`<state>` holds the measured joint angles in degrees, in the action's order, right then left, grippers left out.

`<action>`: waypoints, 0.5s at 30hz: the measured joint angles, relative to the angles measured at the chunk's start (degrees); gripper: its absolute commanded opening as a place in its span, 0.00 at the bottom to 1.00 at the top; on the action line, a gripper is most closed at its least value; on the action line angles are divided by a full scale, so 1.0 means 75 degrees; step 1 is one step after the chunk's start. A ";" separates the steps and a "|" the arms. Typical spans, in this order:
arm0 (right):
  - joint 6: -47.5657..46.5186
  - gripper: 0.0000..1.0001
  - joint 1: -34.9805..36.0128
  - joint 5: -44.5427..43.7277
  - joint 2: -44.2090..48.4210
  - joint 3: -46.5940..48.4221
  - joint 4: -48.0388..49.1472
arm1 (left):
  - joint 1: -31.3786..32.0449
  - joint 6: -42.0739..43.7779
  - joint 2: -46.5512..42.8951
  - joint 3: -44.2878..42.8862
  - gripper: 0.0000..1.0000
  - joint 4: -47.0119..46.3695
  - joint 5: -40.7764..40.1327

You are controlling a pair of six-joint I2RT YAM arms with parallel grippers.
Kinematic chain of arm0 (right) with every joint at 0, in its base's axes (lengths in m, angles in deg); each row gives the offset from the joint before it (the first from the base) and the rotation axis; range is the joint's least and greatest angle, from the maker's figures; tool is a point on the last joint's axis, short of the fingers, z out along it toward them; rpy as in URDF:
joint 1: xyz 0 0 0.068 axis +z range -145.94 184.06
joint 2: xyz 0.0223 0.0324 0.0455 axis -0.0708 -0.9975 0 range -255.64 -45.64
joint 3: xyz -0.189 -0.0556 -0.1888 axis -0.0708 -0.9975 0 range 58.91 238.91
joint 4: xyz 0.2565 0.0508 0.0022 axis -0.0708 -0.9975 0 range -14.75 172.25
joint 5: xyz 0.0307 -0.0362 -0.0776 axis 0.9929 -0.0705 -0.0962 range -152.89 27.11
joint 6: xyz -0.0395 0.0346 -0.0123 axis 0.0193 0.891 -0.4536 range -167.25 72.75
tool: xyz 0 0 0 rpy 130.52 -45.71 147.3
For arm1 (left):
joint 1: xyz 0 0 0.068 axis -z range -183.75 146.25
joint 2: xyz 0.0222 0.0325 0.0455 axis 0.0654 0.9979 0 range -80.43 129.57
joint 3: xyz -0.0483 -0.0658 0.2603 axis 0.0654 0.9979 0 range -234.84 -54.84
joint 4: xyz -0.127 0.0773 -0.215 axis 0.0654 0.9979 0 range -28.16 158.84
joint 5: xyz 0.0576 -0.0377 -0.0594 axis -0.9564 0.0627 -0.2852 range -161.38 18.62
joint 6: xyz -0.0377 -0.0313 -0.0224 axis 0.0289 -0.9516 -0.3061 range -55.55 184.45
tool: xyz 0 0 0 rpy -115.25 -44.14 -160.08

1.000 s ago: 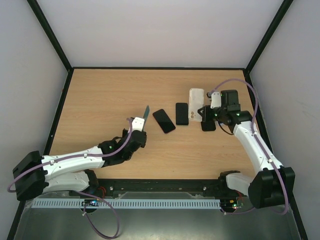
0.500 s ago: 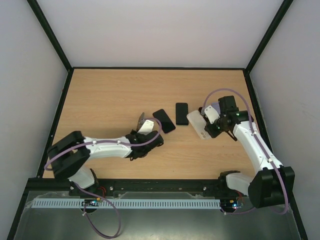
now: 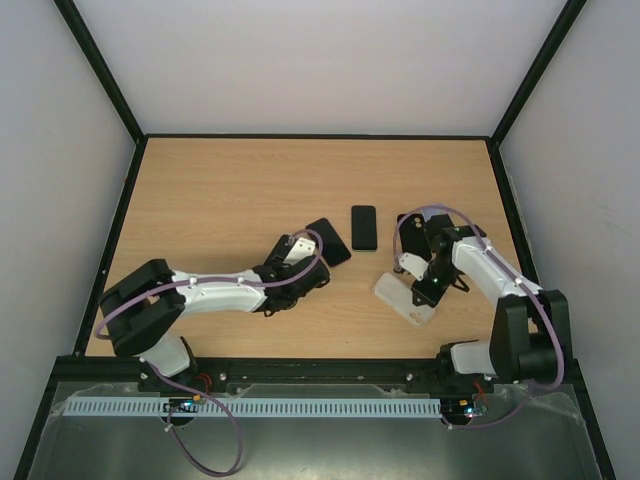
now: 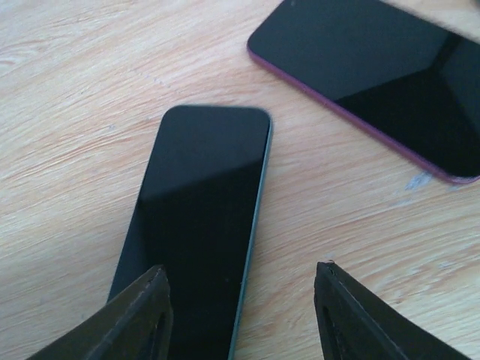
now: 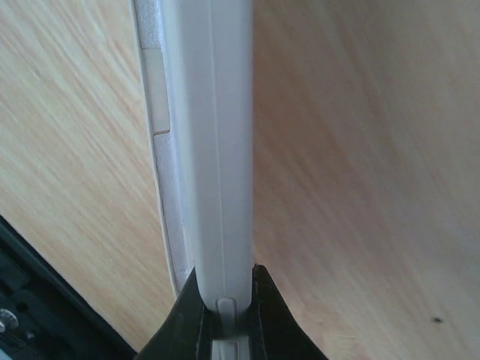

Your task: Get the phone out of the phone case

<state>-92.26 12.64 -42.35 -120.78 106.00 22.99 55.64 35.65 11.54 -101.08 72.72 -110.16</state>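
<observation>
A black phone (image 4: pixel 199 225) with a thin teal edge lies flat on the wooden table. My left gripper (image 4: pixel 240 300) hangs open just above it, with one finger (image 4: pixel 142 319) over the phone's near end and the other (image 4: pixel 367 319) over bare wood. In the top view the left gripper (image 3: pixel 303 254) covers that phone. The white phone case (image 5: pixel 210 150) is seen edge-on, pinched between the fingers of my right gripper (image 5: pixel 223 300). Seen from above, the case (image 3: pixel 403 299) slants down toward the table's near right part, below the right gripper (image 3: pixel 424 284).
A second black phone (image 4: pixel 375 75) with a magenta rim lies just beyond the left gripper and shows from above as a dark phone (image 3: pixel 332 240). A third black phone (image 3: pixel 363 227) lies mid-table. The black table frame (image 3: pixel 330 365) runs along the near edge, close to the case.
My left gripper has laid the upright phone down flat next to the magenta-rimmed one and opened. The right gripper has carried the white case from the back right toward the near edge.
</observation>
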 measured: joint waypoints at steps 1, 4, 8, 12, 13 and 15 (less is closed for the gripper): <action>-0.0038 0.02 0.0000 -0.0009 -0.0134 -0.0099 -0.0009 | -0.0038 0.0009 -0.0090 0.0009 0.59 -0.0061 0.0111; -0.0134 0.07 0.0000 -0.0052 -0.0458 -0.0286 0.0032 | -0.0149 -0.0015 -0.0504 0.0119 0.66 -0.0283 0.0428; -0.0064 0.33 -0.0032 -0.0160 -0.0507 -0.0388 0.0277 | -0.0309 -0.0026 -0.1160 0.0420 0.72 -0.0548 0.0895; 0.0149 0.50 -0.0032 -0.0525 -0.0539 -0.0589 0.0632 | -0.0612 -0.0023 -0.1967 0.0705 0.75 -0.0662 0.1422; 0.0227 0.51 -0.0032 -0.0600 -0.0522 -0.0595 0.0688 | -0.0705 -0.0020 -0.2168 0.0746 0.76 -0.0662 0.1542; 0.0318 0.53 -0.0035 -0.0755 -0.0423 -0.0595 0.0874 | -0.0880 -0.0006 -0.2521 0.0766 0.79 -0.0647 0.1749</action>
<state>-89.88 12.38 -48.01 -123.95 101.54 29.54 49.04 35.61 -7.37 -95.33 67.86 -97.05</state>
